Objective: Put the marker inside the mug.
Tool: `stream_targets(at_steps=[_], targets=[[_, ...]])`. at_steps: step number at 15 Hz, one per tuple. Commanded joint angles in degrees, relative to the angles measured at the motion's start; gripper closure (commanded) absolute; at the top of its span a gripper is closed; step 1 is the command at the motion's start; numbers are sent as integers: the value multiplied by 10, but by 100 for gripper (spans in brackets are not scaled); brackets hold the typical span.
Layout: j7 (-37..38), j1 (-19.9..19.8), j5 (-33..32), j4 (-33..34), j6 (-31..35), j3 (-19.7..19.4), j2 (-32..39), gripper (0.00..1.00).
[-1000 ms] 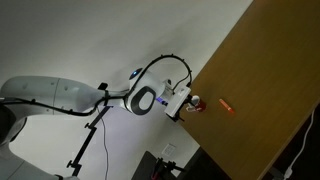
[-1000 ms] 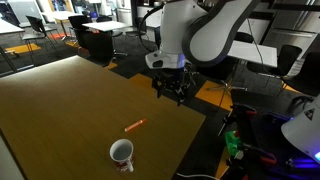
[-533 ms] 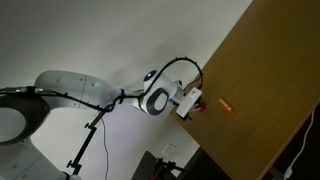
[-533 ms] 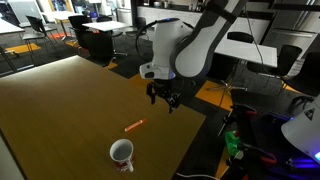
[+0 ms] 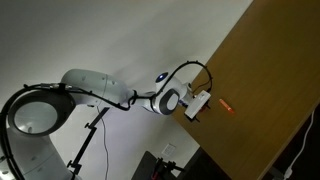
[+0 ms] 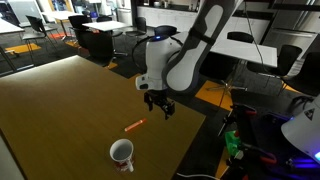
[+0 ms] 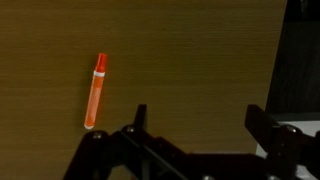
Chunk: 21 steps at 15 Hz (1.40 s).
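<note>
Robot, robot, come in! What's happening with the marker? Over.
Gripper open, empty, above the table. Marker flat on the table, untouched. Mug upright, apart from marker. Nothing blocking.

In an exterior view I look across the bench [image 6: 60,100] from slightly above; in an exterior view rolled sideways, from farther off. My wrist view looks straight down, close. All share the marker [image 7: 95,90].

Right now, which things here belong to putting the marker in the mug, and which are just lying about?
For the job: marker, mug, open claw, wooden table they sit on.
Just about: white desk, black chair, both in the background.
</note>
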Motion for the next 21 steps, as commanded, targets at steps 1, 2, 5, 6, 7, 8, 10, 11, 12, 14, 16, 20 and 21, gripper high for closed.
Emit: stream_targets(at_steps=[1,2,5,6,7,8,10,11,12,14,16,20,21], targets=[[15,-15,-21,1,-2,13,1,0],[15,-16,-21,1,-2,13,1,0],[15,-17,-21,1,-2,13,1,0],[15,-17,-21,1,-2,13,1,0],[15,-17,-21,1,-2,13,1,0],[16,-16,-22,6,1,13,6,0],[15,-19,-25,12,7,15,13,0],[14,-21,-26,15,6,15,17,0],[12,-24,-26,20,5,18,21,0],[12,-26,-29,29,13,19,32,0],[14,-25,-33,40,30,17,47,0],[24,-14,-52,62,72,6,80,0],[25,-15,-54,70,74,7,89,0]])
